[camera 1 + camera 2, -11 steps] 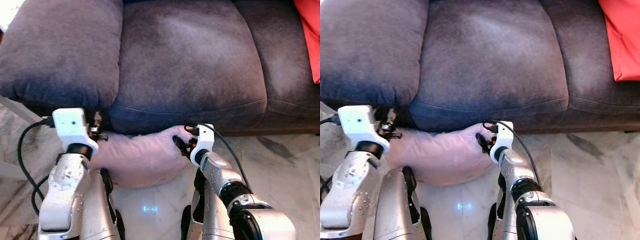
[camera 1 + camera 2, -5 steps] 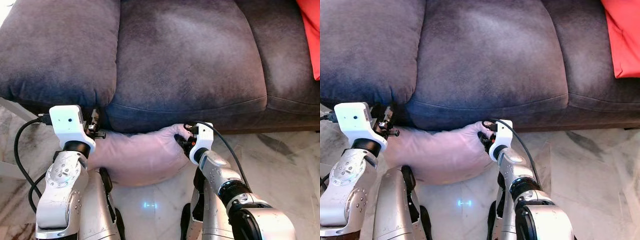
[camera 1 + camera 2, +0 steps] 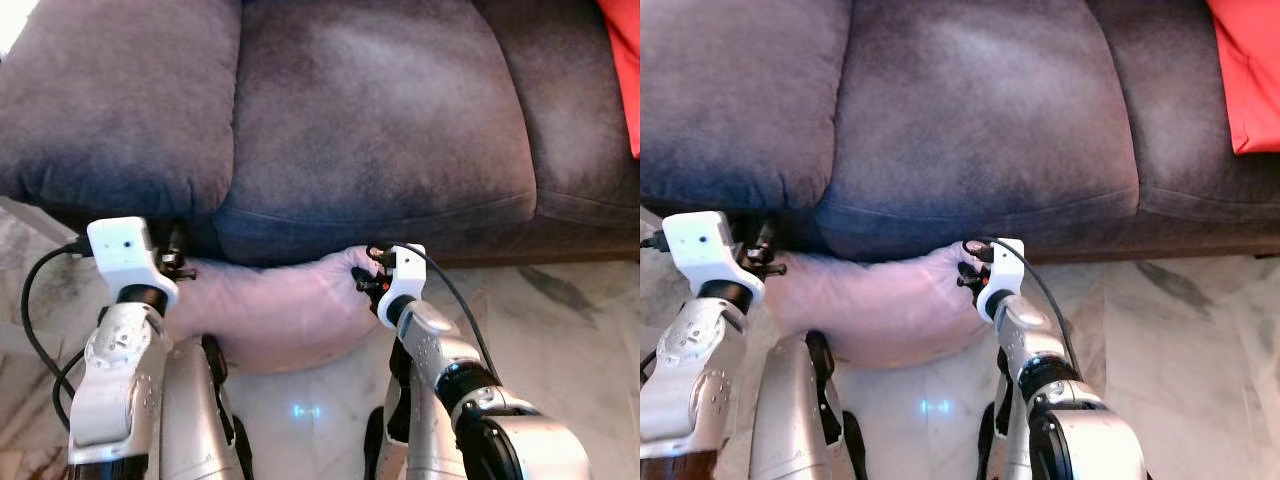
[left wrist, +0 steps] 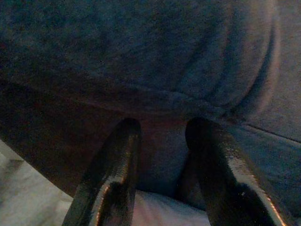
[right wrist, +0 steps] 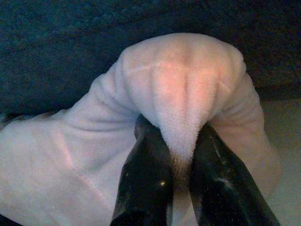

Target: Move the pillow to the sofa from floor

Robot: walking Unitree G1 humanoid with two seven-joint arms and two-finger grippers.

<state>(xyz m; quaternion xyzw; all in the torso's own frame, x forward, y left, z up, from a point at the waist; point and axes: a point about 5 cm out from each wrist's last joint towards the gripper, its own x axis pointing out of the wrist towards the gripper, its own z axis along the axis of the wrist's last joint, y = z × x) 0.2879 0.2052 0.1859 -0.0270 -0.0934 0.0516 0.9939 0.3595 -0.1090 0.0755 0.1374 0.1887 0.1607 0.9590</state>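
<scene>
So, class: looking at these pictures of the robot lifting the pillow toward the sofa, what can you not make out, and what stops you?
- Lower part of the pillow: head views, hidden behind the robot's own body and arms.
- What the left gripper holds: left wrist view is dark; its fingers stand apart against the sofa.
- Red cushion: cut off by the picture edge.
- Pillow fabric pinched deep in the right gripper: covered by its fingers.

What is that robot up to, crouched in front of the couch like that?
It is picking a pale pink pillow off the marble floor to put on the dark sofa. The right end effector is pinching a fold at one corner. The left end effector is at the opposite end, fingers apart, against the sofa's front edge. The pillow lies on the floor, against the sofa's base.
</scene>
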